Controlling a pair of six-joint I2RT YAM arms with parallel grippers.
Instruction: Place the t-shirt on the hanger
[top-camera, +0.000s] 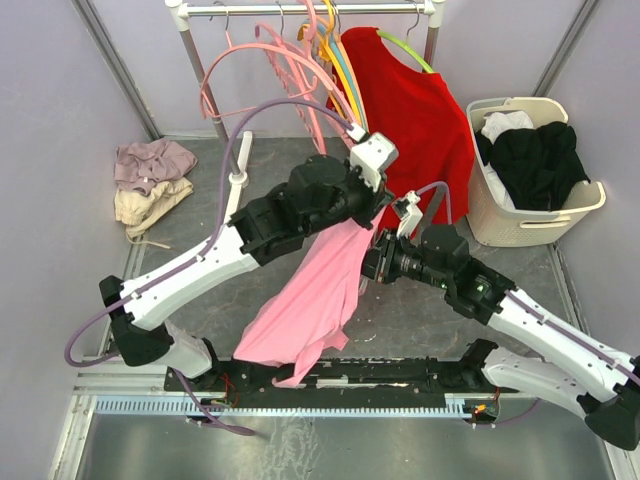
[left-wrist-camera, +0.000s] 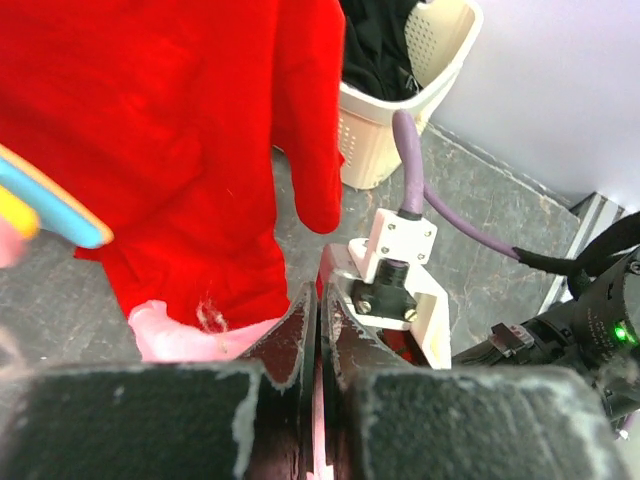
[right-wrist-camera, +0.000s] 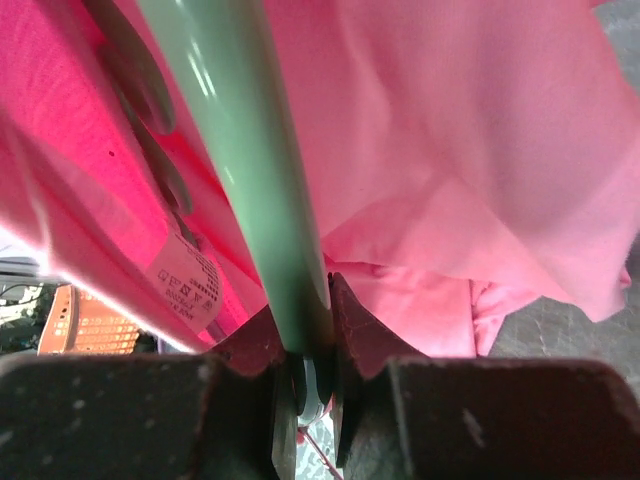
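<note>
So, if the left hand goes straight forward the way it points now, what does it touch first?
Probably the red shirt, which hangs just ahead of the left hand; the depth is unclear.

A robot lab cell staged as a laundry corner: plain lilac panel walls (top-camera: 50, 120) around a grey worktop (top-camera: 400, 325), white clothes rail (top-camera: 300, 9) at top centre, cream plastic laundry basket (top-camera: 520, 225) upper right.

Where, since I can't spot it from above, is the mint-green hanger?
In the right wrist view, the hanger runs up the centre, clamped in the right hand, with the pink t-shirt on both sides of it.
</note>
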